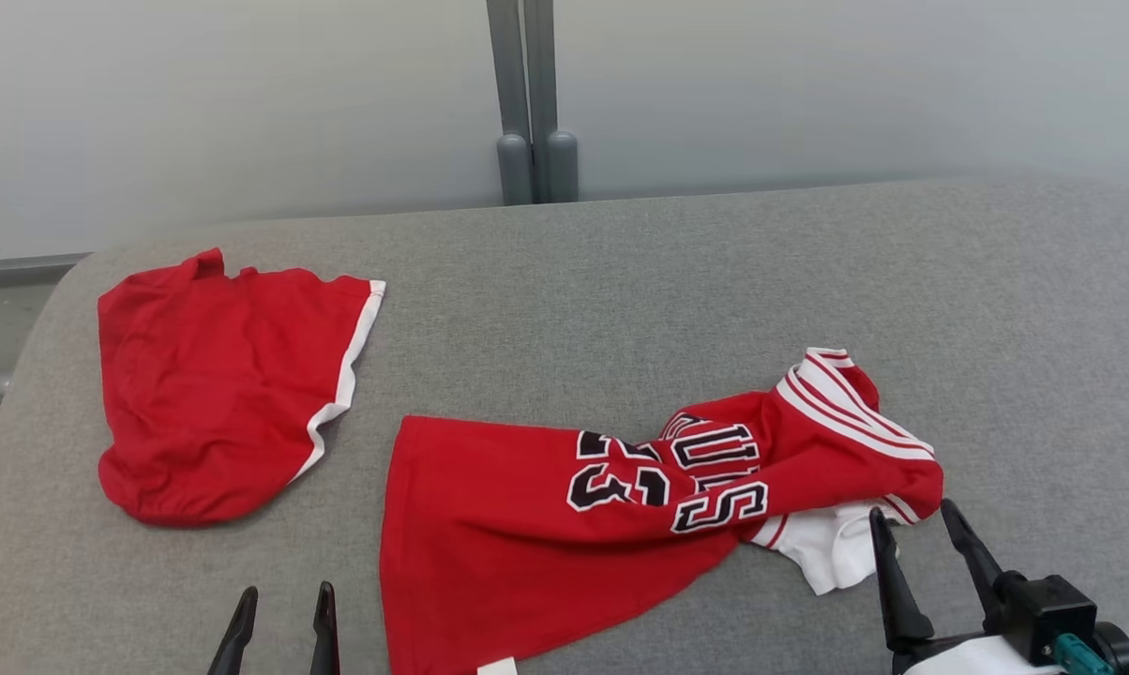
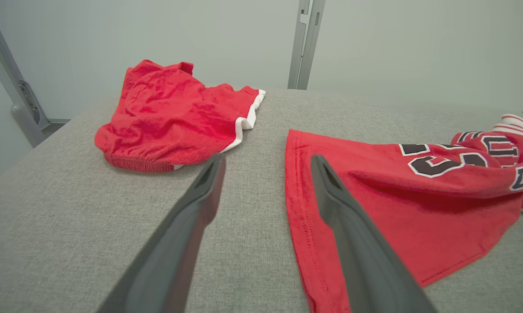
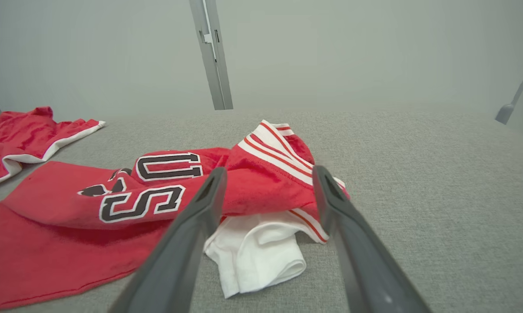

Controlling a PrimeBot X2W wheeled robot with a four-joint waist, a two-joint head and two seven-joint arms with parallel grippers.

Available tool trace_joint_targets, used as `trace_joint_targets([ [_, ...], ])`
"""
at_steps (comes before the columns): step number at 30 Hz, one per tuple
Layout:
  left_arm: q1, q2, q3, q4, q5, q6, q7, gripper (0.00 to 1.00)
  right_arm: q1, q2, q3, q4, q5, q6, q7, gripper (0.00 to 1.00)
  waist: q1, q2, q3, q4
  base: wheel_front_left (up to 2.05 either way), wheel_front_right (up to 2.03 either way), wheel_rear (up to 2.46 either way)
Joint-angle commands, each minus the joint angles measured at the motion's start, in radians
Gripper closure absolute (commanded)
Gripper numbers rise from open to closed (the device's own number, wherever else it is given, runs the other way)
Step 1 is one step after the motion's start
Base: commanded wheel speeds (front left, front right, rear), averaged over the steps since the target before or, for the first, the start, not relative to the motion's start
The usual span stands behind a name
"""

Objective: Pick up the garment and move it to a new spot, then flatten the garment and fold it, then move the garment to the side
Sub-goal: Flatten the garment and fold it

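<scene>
Head view puts the red jersey (image 1: 527, 534) low and centre on the grey tabletop (image 1: 621, 281). It is crumpled, and its long axis runs from a straight hem at the near left up to a bunched striped end (image 1: 846, 394) at the right. Black-and-white letters and numerals twist across its middle, so it is neither flat nor squared. The red shorts (image 1: 208, 394) with white trim lie well apart at the far left, and I take the jersey to be the garment in hand.

Both pincers are spread wide and hold nothing. The left pincer (image 1: 285, 592) sits at the near edge, just beside the hem on its left. In the left wrist view its right finger crosses the hem line, while the gap of the pincer (image 2: 266, 161) looks onto bare grey cloth. I cannot tell whether the finger touches the fabric.

The right pincer (image 1: 911, 514) points at the opposite end, its tips just short of the white fold (image 3: 253, 248) tucked under the striped trim. In the right wrist view that bunch lies squarely ahead between the fingers of the pincer (image 3: 269, 171).

So each arm stands nearest one end of the long axis. The right arm looks better placed, needing only a short reach forward and down onto the bulk. The left would have to shift rightward to catch the hem.
</scene>
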Motion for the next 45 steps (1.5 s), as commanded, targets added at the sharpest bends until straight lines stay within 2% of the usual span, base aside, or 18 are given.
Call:
trace_joint_targets([
  [1,0.008,-0.007,0.010,0.002,0.005,-0.008,0.000,0.00,0.006,-0.002,0.007,0.013,-0.017,0.000,-0.003,0.00,0.0000,0.0000,-0.006,0.017,0.00,0.00,0.00],
  [5,0.005,-0.016,0.026,0.012,-0.011,-0.018,0.000,0.00,-0.024,0.001,0.043,0.119,-0.075,0.000,-0.003,0.00,0.0000,0.0000,0.000,0.026,0.00,0.00,0.00],
  [12,-0.024,-0.022,0.018,0.020,-0.013,-0.029,0.000,0.00,-0.142,0.009,0.018,0.347,-0.120,0.000,-0.001,0.00,0.0000,0.0000,0.037,0.040,0.00,0.00,0.00],
  [22,-0.046,-0.022,0.003,0.022,-0.039,-0.011,0.000,0.00,-0.233,0.010,0.023,0.474,-0.101,0.000,-0.002,0.00,0.0000,0.0000,0.060,0.047,0.00,0.00,0.00],
  [23,-0.045,-0.022,0.002,0.023,-0.041,-0.010,0.000,0.00,-0.235,0.010,0.022,0.478,-0.099,0.000,-0.002,0.16,0.0000,0.0000,0.059,0.047,0.00,0.00,0.00],
  [24,-0.045,-0.022,0.002,0.023,-0.043,-0.009,0.000,0.00,-0.237,0.010,0.019,0.482,-0.099,0.000,-0.002,0.29,0.0000,0.0000,0.060,0.046,0.00,0.00,0.00],
  [25,-0.045,-0.022,0.002,0.022,-0.045,-0.006,0.000,0.00,-0.236,0.010,0.017,0.486,-0.098,0.000,-0.002,0.61,0.0000,0.0000,0.061,0.045,0.00,0.00,0.00],
  [28,-0.045,-0.022,0.000,0.024,-0.048,-0.003,0.000,0.00,-0.229,0.010,0.006,0.481,-0.084,0.000,-0.003,0.87,0.0000,0.0000,0.063,0.040,0.00,0.00,0.00],
  [30,-0.042,-0.022,0.000,0.027,-0.048,-0.003,0.000,0.00,-0.218,0.010,0.002,0.474,-0.067,0.000,-0.003,1.00,0.0000,0.0000,0.062,0.035,0.00,0.00,0.00],
  [34,-0.033,-0.022,0.001,0.029,-0.053,0.003,0.000,0.00,-0.190,0.009,-0.016,0.460,0.025,0.000,0.001,1.00,0.0000,0.0000,0.054,0.024,0.00,0.00,0.00],
  [36,-0.025,-0.022,0.005,0.025,-0.058,0.006,0.000,0.00,-0.177,0.010,-0.018,0.436,0.146,0.000,0.026,1.00,0.0000,0.0000,0.050,0.017,0.00,0.00,0.00],
  [37,-0.020,-0.022,0.006,0.023,-0.060,0.007,0.000,0.00,-0.168,0.011,-0.016,0.415,0.236,0.000,0.051,1.00,0.0000,0.0000,0.049,0.013,0.00,0.00,0.00],
  [41,-0.008,-0.022,0.011,0.022,-0.067,0.010,0.000,0.00,-0.134,0.008,-0.058,0.298,0.473,0.000,0.170,1.00,0.0000,0.0000,0.046,0.000,0.00,0.00,0.00],
  [45,-0.010,-0.022,0.011,0.027,-0.074,0.011,0.000,0.00,-0.107,-0.007,-0.163,0.230,0.546,0.000,0.305,1.00,0.0000,0.0000,0.052,-0.007,0.00,0.00,0.00],
])
